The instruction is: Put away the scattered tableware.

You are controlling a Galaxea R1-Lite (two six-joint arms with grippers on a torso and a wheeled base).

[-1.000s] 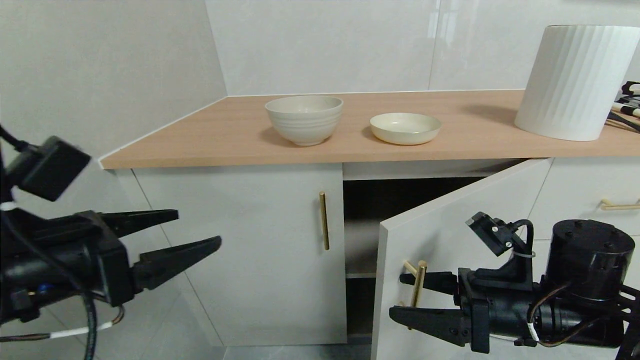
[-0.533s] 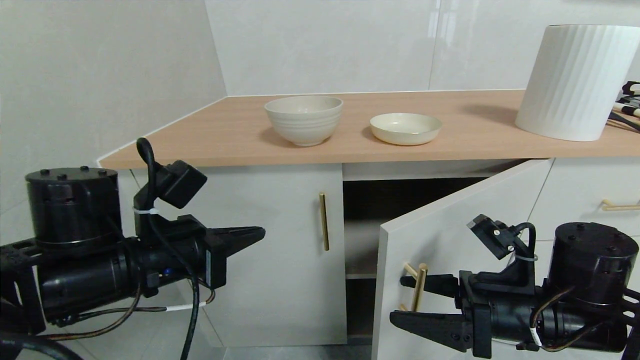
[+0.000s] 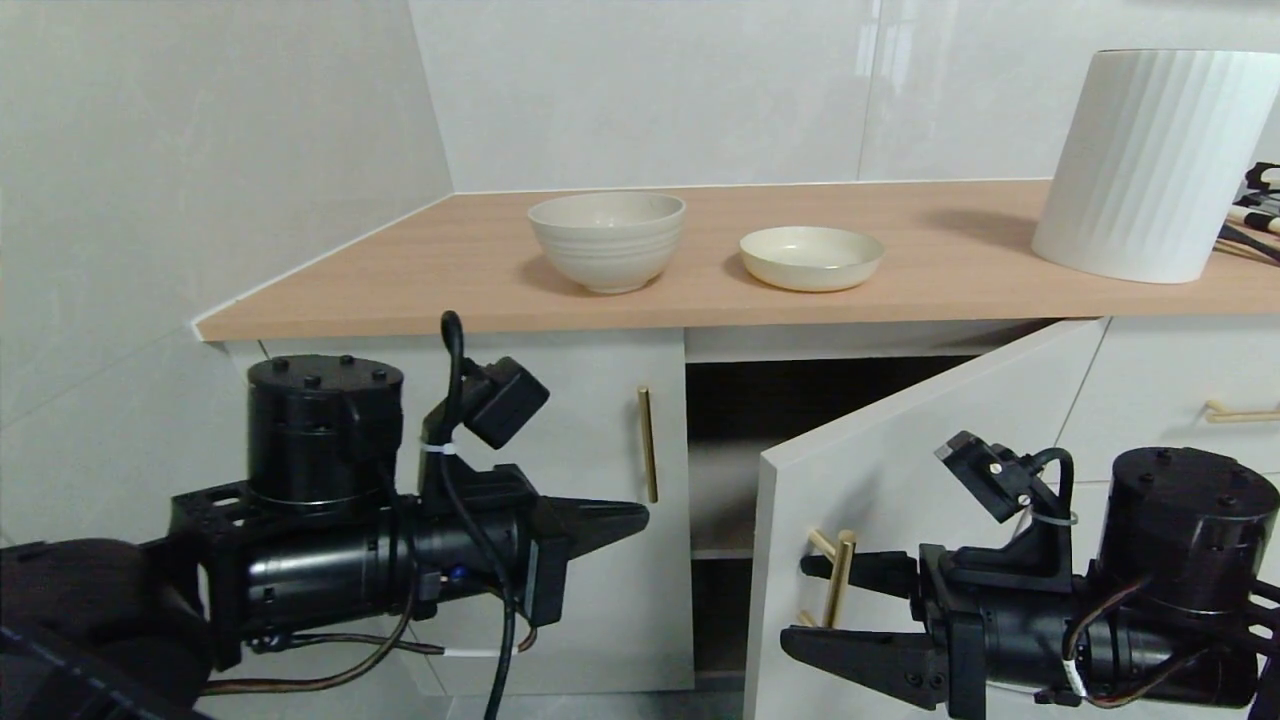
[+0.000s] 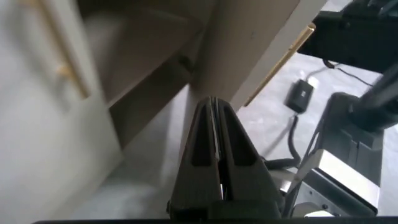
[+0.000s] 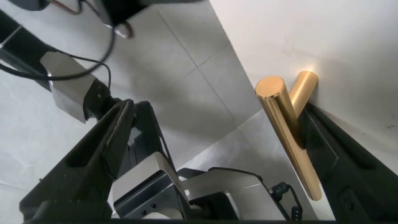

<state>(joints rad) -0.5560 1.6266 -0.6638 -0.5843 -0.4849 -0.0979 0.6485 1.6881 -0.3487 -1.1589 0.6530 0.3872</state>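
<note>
A cream ribbed bowl (image 3: pixel 607 240) and a shallow cream dish (image 3: pixel 811 257) stand side by side on the wooden counter (image 3: pixel 400 285). Below it, the right cabinet door (image 3: pixel 900 470) hangs partly open. Its gold handle (image 3: pixel 836 585) (image 5: pixel 289 134) stands between the spread fingers of my right gripper (image 3: pixel 822 610) (image 5: pixel 217 106), which is open. My left gripper (image 3: pixel 640 518) (image 4: pixel 214 102) is shut with nothing in it, low in front of the closed left door and pointing toward the cabinet opening.
The closed left door carries a vertical gold handle (image 3: pixel 648 443). A tall white ribbed container (image 3: pixel 1150 160) stands at the counter's right, with dark utensils (image 3: pixel 1255 215) behind it. A drawer handle (image 3: pixel 1240 410) shows far right. Inside the opening is a pale shelf (image 3: pixel 720 480).
My left arm has swung in from the far left toward the middle, and its gripper has gone from open to shut. The right gripper has stayed in place, still around the handle.
</note>
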